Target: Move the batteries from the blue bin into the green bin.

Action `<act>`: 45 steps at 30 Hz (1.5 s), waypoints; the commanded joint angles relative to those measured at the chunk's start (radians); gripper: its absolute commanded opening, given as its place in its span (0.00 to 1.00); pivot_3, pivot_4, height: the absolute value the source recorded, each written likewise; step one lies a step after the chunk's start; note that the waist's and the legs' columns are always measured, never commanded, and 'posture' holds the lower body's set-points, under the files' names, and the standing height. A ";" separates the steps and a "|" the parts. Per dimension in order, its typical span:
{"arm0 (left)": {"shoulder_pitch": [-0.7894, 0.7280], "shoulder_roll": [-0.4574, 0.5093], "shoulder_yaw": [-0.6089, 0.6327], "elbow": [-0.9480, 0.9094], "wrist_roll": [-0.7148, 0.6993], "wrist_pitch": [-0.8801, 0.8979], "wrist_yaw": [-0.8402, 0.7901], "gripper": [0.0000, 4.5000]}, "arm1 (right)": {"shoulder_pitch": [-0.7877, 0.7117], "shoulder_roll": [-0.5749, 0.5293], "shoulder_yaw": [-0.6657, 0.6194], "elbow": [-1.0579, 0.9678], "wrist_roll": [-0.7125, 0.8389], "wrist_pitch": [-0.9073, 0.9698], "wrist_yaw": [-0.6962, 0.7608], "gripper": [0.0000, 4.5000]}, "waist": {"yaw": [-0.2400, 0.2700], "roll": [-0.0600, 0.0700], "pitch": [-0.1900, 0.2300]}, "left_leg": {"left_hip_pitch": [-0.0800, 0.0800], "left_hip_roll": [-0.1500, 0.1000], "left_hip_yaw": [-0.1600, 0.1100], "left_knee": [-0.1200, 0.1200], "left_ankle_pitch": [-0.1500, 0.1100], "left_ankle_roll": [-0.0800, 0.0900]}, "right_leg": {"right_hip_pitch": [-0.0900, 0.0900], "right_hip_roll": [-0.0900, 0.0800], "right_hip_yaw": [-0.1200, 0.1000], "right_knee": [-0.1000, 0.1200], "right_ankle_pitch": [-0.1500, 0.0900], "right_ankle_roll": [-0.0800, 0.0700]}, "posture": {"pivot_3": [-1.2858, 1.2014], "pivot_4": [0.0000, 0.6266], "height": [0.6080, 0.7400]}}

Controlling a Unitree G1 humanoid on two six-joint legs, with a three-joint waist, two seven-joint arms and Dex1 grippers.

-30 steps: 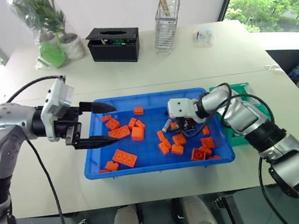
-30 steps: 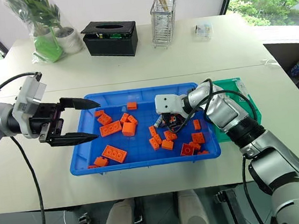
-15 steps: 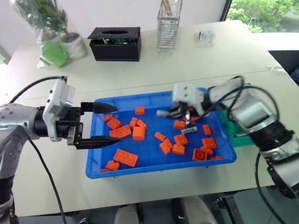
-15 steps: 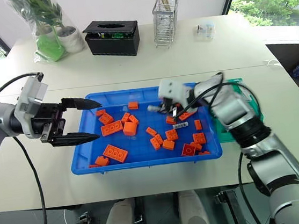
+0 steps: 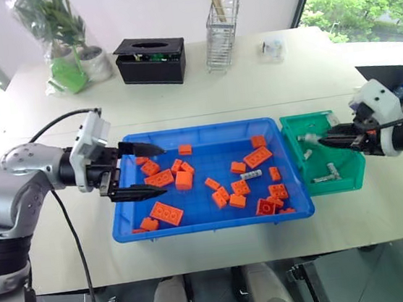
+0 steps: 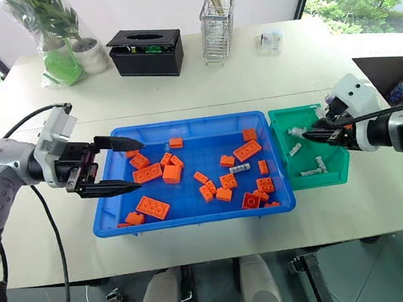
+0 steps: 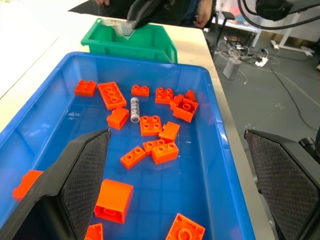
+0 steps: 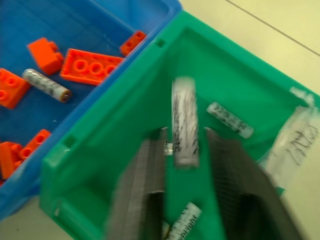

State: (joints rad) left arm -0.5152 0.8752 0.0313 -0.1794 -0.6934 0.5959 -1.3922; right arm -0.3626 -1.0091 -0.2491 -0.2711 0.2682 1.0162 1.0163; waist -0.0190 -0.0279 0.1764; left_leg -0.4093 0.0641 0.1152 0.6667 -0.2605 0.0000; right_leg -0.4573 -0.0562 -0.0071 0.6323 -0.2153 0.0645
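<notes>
The blue bin (image 5: 210, 225) lies mid-table, holding orange bricks and one silver battery (image 5: 251, 175), which the left wrist view (image 7: 133, 109) also shows. My left gripper (image 5: 164, 171) hovers open over the bin's left part, holding nothing. The green bin (image 5: 322, 190) stands against the blue bin's right side with several batteries (image 5: 325, 178) on its floor. My right gripper (image 8: 185, 135) hangs above the green bin with its fingers apart. A blurred battery (image 8: 184, 122) sits loose between the fingertips.
Orange toy bricks (image 5: 167, 212) are scattered across the blue bin. At the back of the table stand a black tissue box (image 5: 151, 60), a wire holder with sticks (image 5: 220, 43) and a potted plant (image 5: 66, 50). The table's right edge is close behind the green bin.
My right gripper rose out of the blue bin with a battery, swung right over the green bin, and its fingers have parted. The left gripper stayed put.
</notes>
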 commanded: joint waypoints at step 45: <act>-0.034 0.010 0.033 -0.020 0.002 -0.005 0.010 1.00 | -0.126 0.153 0.590 0.099 -0.153 -0.406 0.066 0.23 | 0.014 -0.003 -0.002 | 0.001 -0.001 -0.003 0.002 0.000 0.000 | 0.007 0.000 -0.001 -0.002 -0.001 0.000 | 0.52 0.24 0.97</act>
State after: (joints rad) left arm -0.5276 0.8859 0.0590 -0.1966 -0.6870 0.6023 -1.3748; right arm -0.5038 -0.8359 0.3497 -0.1575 0.1224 0.5936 1.0734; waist -0.0049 -0.0310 0.1749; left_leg -0.4085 0.0628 0.1118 0.6690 -0.2605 0.0000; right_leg -0.4502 -0.0566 -0.0082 0.6300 -0.2159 0.0641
